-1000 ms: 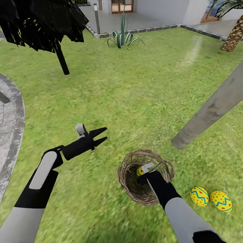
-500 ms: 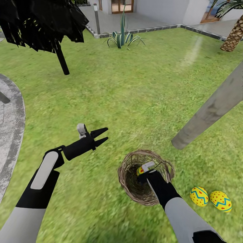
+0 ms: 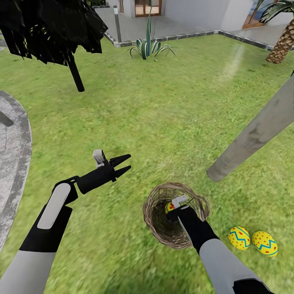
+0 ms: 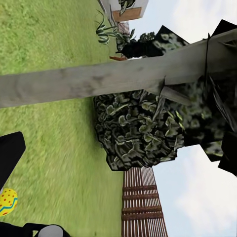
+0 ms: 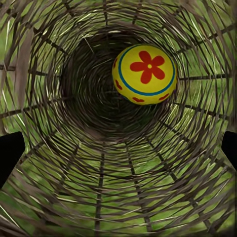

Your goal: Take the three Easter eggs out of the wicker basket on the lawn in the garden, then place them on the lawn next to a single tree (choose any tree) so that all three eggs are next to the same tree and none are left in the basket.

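right pincer [image 3: 176, 206] reaches into the wicker basket [image 3: 152, 212], fingers spread wide around nothing, the last egg [image 5: 144, 74] deeper inside. two eggs [image 3: 239, 237] lie by the tree [image 3: 249, 141]. next, i'd guess: advance, close on it.

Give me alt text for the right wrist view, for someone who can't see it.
Looking down into the wicker basket, one yellow egg with a red flower and blue ring lies inside. Green grass shows through the open weave.
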Available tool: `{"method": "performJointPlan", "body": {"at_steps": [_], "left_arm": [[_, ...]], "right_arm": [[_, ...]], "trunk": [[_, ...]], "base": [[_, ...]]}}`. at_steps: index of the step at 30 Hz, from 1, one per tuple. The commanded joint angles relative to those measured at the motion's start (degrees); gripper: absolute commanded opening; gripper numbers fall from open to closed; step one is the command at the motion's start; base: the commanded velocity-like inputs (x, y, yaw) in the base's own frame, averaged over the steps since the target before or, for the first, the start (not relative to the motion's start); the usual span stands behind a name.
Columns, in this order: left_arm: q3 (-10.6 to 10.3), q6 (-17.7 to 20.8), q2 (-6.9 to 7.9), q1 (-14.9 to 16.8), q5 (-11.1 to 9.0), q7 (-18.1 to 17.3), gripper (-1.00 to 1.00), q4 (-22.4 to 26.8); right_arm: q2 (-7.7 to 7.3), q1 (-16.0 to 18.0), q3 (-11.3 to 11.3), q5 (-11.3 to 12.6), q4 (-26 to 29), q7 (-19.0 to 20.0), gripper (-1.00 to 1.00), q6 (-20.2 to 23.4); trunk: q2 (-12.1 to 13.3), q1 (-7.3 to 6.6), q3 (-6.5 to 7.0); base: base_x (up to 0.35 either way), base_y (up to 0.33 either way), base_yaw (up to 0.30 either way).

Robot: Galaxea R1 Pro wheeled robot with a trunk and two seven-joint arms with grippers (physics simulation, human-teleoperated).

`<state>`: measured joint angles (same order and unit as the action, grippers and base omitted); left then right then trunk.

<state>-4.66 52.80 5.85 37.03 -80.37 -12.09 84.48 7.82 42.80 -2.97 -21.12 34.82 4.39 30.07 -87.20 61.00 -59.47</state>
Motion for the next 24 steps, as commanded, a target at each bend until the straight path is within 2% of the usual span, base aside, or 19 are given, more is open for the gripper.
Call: {"method": "performJointPlan", "body": {"at_steps": [1, 5, 9, 13, 22, 24], "left_arm": [[-0.02, 0.05, 0.03, 0.01, 0.31, -0.39, 1.00, -0.02], [-0.06, 0.02, 0.03, -0.07, 0.31, -0.39, 1.00, -0.02], [-0.08, 0.02, 0.03, -0.07, 0.31, -0.39, 1.00, -0.04], [-0.08, 0.02, 0.03, -0.09, 0.31, -0.39, 1.00, -0.04], [-0.08, 0.02, 0.02, -0.09, 0.31, -0.39, 1.00, -0.10], [-0.08, 0.02, 0.02, -0.08, 0.31, -0.39, 1.00, -0.16]], "right_arm": [[0.00, 0.04, -0.02, -0.61, -0.15, 0.19, 1.00, 0.31], [-0.09, 1.47, 0.06, -0.60, -3.20, -0.21, 1.00, 0.05], [-0.19, 3.80, 0.14, -0.59, -8.84, -0.69, 1.00, -3.90], [-0.19, 5.90, 0.15, -0.59, -14.31, -4.83, 1.00, -7.49], [-0.09, 6.33, 0.16, -0.51, -16.03, -6.29, 1.00, -9.55], [-0.04, 6.33, 0.17, -0.51, -16.56, -6.32, 1.00, -9.56]], "trunk": [[-0.02, 0.00, -0.03], [-0.02, 0.00, -0.03], [-0.02, 0.00, -0.03], [-0.02, 0.00, -0.03], [-0.02, 0.00, -0.03], [-0.02, 0.00, -0.03]], "base": [[0.000, 0.000, 0.000], [0.000, 0.000, 0.000], [0.000, 0.000, 0.000], [0.000, 0.000, 0.000], [0.000, 0.000, 0.000], [0.219, 0.000, 0.000]]}}
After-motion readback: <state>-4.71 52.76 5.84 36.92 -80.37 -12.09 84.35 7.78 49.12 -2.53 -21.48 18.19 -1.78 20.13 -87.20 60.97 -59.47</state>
